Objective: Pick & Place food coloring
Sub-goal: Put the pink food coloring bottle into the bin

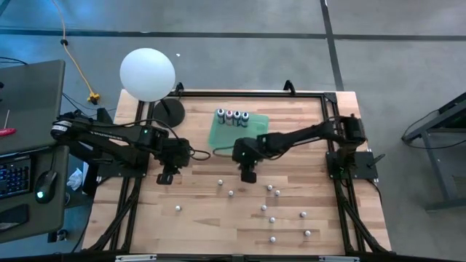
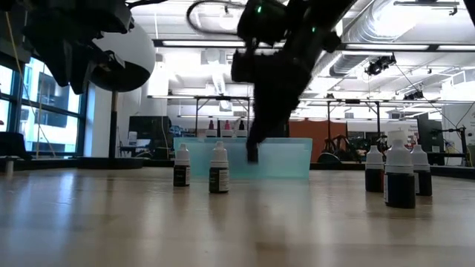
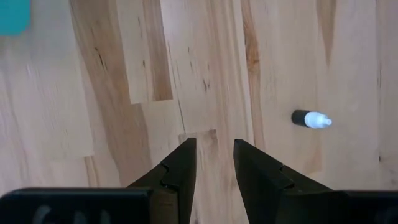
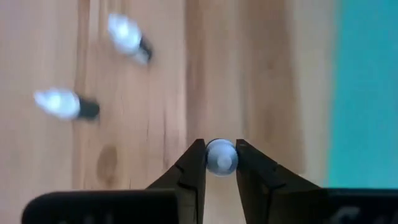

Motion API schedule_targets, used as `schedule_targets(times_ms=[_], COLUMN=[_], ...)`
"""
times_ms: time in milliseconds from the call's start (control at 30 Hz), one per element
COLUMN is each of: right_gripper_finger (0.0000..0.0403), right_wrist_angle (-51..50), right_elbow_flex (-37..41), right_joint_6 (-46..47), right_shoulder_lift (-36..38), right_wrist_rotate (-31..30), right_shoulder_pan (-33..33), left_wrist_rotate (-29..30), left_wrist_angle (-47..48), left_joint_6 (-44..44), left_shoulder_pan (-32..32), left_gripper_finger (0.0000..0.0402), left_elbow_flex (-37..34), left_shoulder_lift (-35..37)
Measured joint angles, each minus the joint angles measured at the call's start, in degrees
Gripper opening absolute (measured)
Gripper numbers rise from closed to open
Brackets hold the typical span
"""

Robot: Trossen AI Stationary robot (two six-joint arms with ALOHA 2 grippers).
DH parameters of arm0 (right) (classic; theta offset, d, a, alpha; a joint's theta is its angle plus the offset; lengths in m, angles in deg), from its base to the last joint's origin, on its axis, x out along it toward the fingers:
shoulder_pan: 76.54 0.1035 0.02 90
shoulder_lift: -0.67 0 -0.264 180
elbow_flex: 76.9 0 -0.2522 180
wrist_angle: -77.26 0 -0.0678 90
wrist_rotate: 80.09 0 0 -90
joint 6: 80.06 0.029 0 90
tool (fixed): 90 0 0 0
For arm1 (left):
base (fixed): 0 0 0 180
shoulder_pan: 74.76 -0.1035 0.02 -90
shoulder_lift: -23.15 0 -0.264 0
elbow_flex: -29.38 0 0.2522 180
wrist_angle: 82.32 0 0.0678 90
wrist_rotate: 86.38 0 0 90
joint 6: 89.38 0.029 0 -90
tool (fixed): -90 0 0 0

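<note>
Right tool (image 4: 220, 157) closed on the white cap of one food coloring bottle (image 4: 220, 155), mid-bench, near the green tray (image 1: 251, 124). Grip narrow; slip possible in transit. Left tool (image 3: 214, 163) slightly parted, empty, waiting at left.

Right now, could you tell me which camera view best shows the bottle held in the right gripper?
The right wrist view: the bottle's white cap sits clamped between the right gripper fingers. In the high view the gripper hides it; in the low view the dark arm masks it; the left wrist view misses it.
</note>
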Motion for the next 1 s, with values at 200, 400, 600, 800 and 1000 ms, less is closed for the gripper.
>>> schedule_targets(times_ms=[200, 400, 600, 800, 1000], right_gripper_finger=[0.0059, 0.0063, 0.0066, 0.0069, 0.0070], right_wrist_angle=[-2.86, -8.97, -9.13, -6.17, -2.61], right_elbow_flex=[-0.07, -0.01, 0.00, 0.04, -0.02], right_joint_6=[-0.49, 0.06, 0.51, -1.87, -3.70], right_shoulder_lift=[11.19, 11.68, 5.83, 1.33, -0.70], right_wrist_rotate=[-13.71, -21.19, -17.14, -12.68, -11.96], right_shoulder_pan=[-2.69, -9.46, -17.08, -21.48, -22.46], left_wrist_rotate=[4.89, 7.26, 7.26, 7.30, 7.33], left_wrist_angle=[-0.11, -0.27, -0.31, -0.28, -0.22], left_joint_6=[2.05, 2.03, 2.02, 1.99, 1.97], left_shoulder_pan=[0.00, -0.02, -0.02, -0.02, -0.02], left_gripper_finger=[0.0106, 0.0106, 0.0106, 0.0106, 0.0106], left_elbow_flex=[0.00, 0.01, 0.02, 0.02, 0.02], left_shoulder_lift=[0.00, 0.00, 0.00, 0.00, 0.00])
